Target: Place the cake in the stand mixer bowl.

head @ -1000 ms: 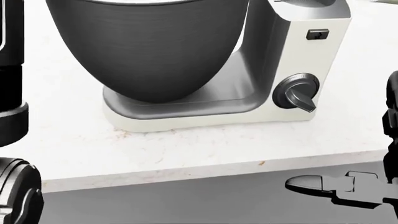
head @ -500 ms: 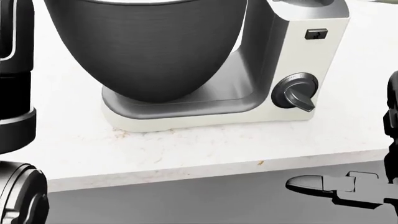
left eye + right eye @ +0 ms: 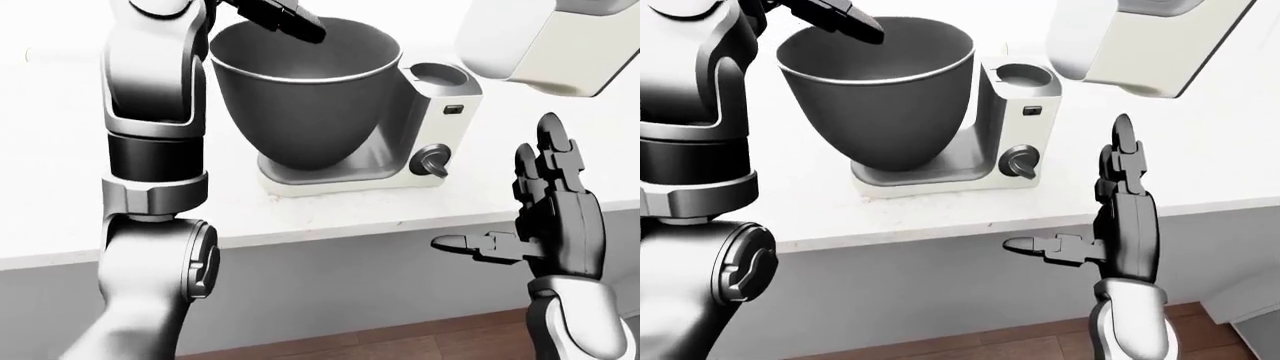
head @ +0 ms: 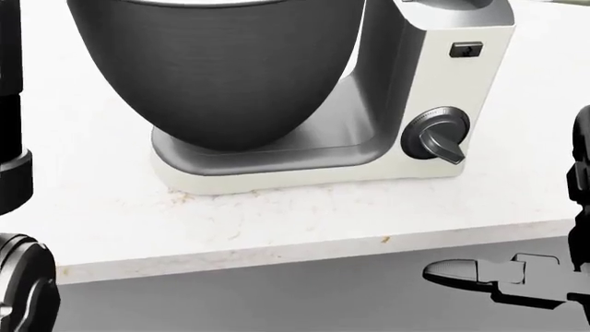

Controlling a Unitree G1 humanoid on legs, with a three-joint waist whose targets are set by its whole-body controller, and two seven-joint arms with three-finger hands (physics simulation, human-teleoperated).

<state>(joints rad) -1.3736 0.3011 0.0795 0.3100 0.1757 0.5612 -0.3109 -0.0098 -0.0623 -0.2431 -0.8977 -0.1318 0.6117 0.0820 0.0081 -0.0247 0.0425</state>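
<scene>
The stand mixer (image 3: 447, 112) stands on the white counter with its head (image 3: 540, 41) tilted up. Its dark metal bowl (image 3: 305, 105) sits open on the base; no cake shows inside it or anywhere else. My left arm (image 3: 155, 112) is raised at the view's left, and my left hand's dark fingers (image 3: 285, 19) reach over the bowl's far rim, cut off by the top edge. My right hand (image 3: 520, 214) is open and empty, fingers upright and thumb pointing left, below and right of the mixer, apart from it. The head view shows the bowl (image 4: 221, 76) close up.
The white counter (image 3: 60, 217) ends in an edge just below the mixer, with a grey cabinet face (image 3: 350, 285) under it and a wood floor (image 3: 400, 346) at the bottom. The mixer's speed knob (image 4: 439, 142) faces me.
In the head view my left arm at the left edge has shifted a little to the left. The mixer and my right hand have hardly moved.
</scene>
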